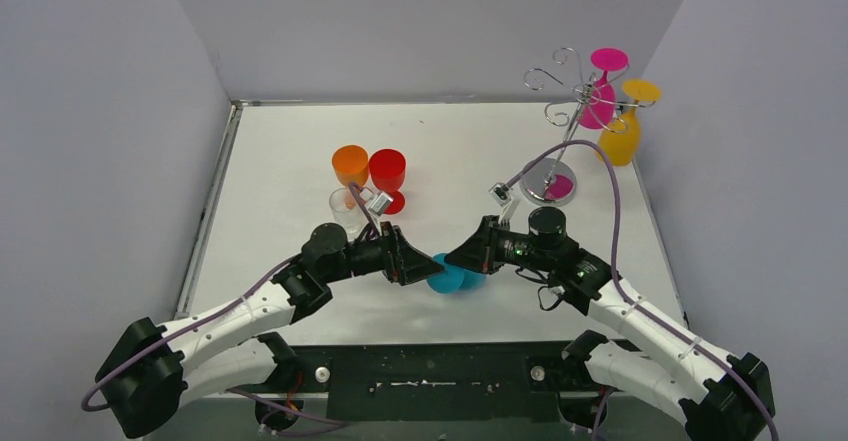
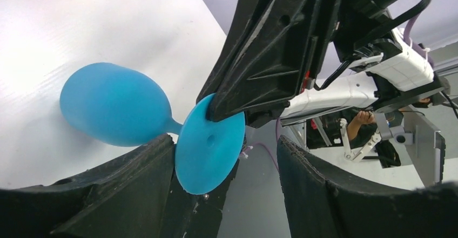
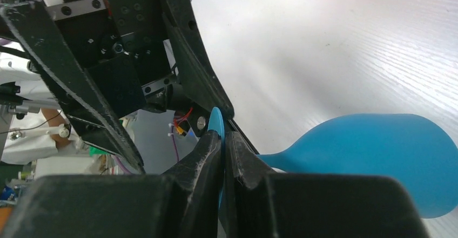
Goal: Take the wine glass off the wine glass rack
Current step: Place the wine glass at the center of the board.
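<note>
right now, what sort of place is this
Probably a robot lab cell: a white table boxed in by grey walls, a left arm and right arm bolted at its near edge, and props like the wine glass rack and a blue wine glass.

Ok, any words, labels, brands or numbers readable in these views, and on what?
No readable text in any view.
blue wine glass: plain, no print.
wine glass rack: bare wire, no label.
right gripper and left gripper: black bodies, no lettering visible.
room clutter in the wrist views: too blurred to read anything.
</note>
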Controlling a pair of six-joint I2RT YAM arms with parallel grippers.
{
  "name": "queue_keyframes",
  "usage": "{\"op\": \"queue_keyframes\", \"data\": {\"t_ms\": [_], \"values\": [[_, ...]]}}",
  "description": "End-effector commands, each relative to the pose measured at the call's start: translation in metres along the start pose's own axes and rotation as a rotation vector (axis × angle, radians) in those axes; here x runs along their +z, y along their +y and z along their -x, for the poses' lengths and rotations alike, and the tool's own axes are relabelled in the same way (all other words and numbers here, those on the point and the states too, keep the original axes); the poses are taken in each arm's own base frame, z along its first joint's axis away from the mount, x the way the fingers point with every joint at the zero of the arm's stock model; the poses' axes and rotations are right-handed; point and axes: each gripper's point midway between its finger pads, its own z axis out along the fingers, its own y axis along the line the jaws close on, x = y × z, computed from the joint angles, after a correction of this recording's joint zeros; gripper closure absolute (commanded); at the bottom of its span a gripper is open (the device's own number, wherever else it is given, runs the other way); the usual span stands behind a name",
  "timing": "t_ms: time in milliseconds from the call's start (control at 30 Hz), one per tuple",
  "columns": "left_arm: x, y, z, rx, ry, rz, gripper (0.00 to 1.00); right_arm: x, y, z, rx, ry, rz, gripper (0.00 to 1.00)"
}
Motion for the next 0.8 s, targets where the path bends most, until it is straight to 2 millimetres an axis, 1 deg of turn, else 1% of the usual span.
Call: {"op": "queue_keyframes", "data": {"t_ms": [0,167,233,333,367,433,567,600,633,667,767], "values": [[-0.005,-0.015,0.012,0.057,-0.025,-0.01,0.35,0.002,0.044,0.04,-0.159,-0.124,0.138,1.0],[-0.011,-0.013,0.008,0.052,-0.036,-0.006,0.35,0.001,0.056,0.035,-0.215,-0.078,0.2,1.0],[-0.011,-0.015,0.006,0.054,-0.024,-0.015,0.4,0.001,0.059,0.035,-0.213,-0.085,0.218,1.0],[-0.01,-0.026,0.005,0.062,-0.005,-0.072,0.47,0.003,0.06,0.037,-0.213,-0.099,0.24,1.0],[-0.01,-0.028,0.005,0.061,-0.001,-0.082,0.51,0.003,0.062,0.037,-0.215,-0.099,0.257,1.0],[-0.011,-0.031,0.007,0.064,-0.01,-0.089,0.66,0.004,0.064,0.035,-0.215,-0.093,0.277,1.0],[-0.015,-0.032,0.013,0.069,-0.048,-0.077,0.88,0.001,0.06,0.034,-0.23,-0.107,0.254,1.0],[-0.016,-0.033,0.014,0.074,-0.055,-0.073,0.94,0.0,0.057,0.033,-0.233,-0.11,0.241,0.98],[-0.017,-0.032,0.015,0.076,-0.057,-0.068,1.0,0.0,0.055,0.032,-0.236,-0.109,0.233,0.93],[-0.018,-0.032,0.015,0.079,-0.058,-0.062,1.0,-0.001,0.054,0.031,-0.237,-0.109,0.229,0.88],[-0.019,-0.03,0.015,0.092,-0.054,-0.048,1.0,-0.004,0.053,0.027,-0.246,-0.108,0.228,0.82]]}}
